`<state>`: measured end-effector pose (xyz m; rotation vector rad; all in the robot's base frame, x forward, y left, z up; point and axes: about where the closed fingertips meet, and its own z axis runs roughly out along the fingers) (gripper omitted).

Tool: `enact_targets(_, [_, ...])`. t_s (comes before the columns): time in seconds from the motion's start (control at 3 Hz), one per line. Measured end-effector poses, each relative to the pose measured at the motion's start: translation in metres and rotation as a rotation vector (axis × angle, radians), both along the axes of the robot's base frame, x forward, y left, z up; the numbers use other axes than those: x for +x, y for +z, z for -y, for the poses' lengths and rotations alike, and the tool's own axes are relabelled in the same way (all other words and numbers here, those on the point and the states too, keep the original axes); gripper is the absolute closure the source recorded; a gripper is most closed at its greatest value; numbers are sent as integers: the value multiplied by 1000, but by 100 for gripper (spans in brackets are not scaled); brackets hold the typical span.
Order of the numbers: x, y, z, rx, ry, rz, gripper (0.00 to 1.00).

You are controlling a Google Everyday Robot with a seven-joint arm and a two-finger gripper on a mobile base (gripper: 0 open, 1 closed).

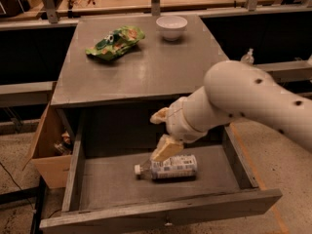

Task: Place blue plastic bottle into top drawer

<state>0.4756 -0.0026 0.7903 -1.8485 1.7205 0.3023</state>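
The blue plastic bottle (168, 167) lies on its side on the floor of the open top drawer (161, 213), white cap pointing left. My gripper (162, 131) hangs just above the bottle's left half, open and empty. One finger points down toward the label and the other points left under the table edge. The white arm reaches in from the right and hides the drawer's back right corner.
The grey table (146, 67) above the drawer holds a green snack bag (115, 42) and a white bowl (171, 27). A brown cardboard box (46, 150) stands at the drawer's left. A small clear pump-top bottle (247, 57) sits on a ledge at the right.
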Motion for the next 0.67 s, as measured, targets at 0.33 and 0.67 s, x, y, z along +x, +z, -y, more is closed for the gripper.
enact_targets(0.33, [-23,65,4,115,10,119,61])
enact_targets(0.67, [-32,79,27,163,-22,151,60])
